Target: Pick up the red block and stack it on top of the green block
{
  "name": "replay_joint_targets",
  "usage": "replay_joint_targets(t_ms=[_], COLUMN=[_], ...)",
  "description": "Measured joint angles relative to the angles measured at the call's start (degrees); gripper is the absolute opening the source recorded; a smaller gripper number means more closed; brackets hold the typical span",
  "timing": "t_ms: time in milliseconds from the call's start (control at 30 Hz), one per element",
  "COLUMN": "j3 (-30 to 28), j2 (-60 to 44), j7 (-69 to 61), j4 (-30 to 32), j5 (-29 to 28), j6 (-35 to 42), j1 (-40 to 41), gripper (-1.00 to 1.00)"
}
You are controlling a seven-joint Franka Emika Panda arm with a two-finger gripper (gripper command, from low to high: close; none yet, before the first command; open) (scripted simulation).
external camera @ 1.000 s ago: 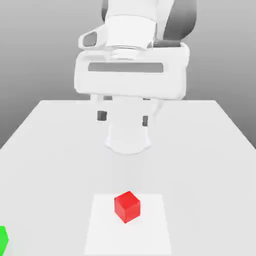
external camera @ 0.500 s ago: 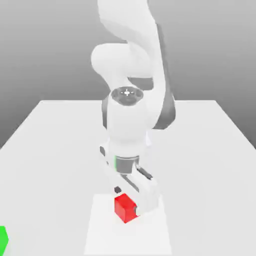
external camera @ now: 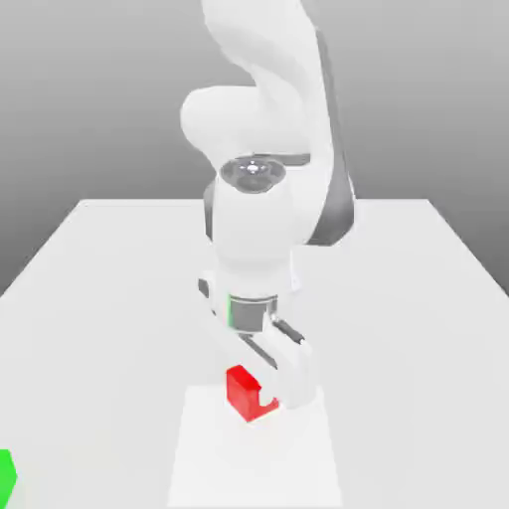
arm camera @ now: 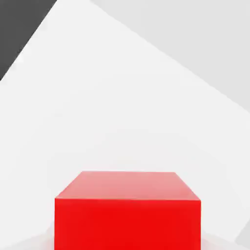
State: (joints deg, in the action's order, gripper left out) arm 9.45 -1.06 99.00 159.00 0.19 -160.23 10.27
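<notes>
In the exterior view, the white arm (external camera: 260, 199) reaches down from the back of the scene to the near middle of the white tabletop (external camera: 89, 298). Its end effector (external camera: 260, 396) is low over the surface, and its fingers are closed onto the red block (external camera: 242, 392). One white finger (external camera: 288, 383) covers the block's side toward the exterior view's right, so that only the top and the faces toward the viewer show. The block sits at the far edge of a paler square patch (external camera: 254, 467) marked on the tabletop; whether it rests on the surface or is lifted just clear of it cannot be told. The green block (external camera: 6, 477) lies at the near corner on the exterior view's left, cut off by the frame edge so that only a part of it is seen. It is well apart from the red block and from the arm, and nothing touches it.

In the hand view, the red block (arm camera: 127, 210) looms close to the camera, with its top face and one plain side face visible, both unmarked. Behind it the tabletop (arm camera: 122, 97) stretches away as a broad white plane, with a slightly different shade of white forming a slanted band across it. A dark wedge of background (arm camera: 19, 24) shows beyond the tabletop's edge at one corner.
</notes>
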Motion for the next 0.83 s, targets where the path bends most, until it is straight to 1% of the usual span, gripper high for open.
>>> replay_joint_targets(t_ms=[100, 233, 567, 633, 700, 733, 833], j3=[-1.97, -4.32, -12.9, -13.41, -13.41, -13.35, -13.35], j2=[-1.88, -5.98, -16.97, -20.41, -24.41, -25.47, -25.47], j7=[-3.35, -7.02, -13.89, -14.57, -15.06, -15.17, -15.17], j4=[-5.25, -13.43, -34.12, -35.78, -36.36, -36.48, -36.48], j5=[1.99, 3.06, 2.47, 2.68, 3.21, 3.33, 3.33], j6=[3.27, 7.35, 17.29, 15.54, 12.14, 11.2, 11.19], j1=[3.97, 8.29, 18.15, 18.96, 19.22, 19.31, 19.31], gripper=[-1.0, -1.0, -1.0, -1.0, -1.0, 1.0, 1.0])
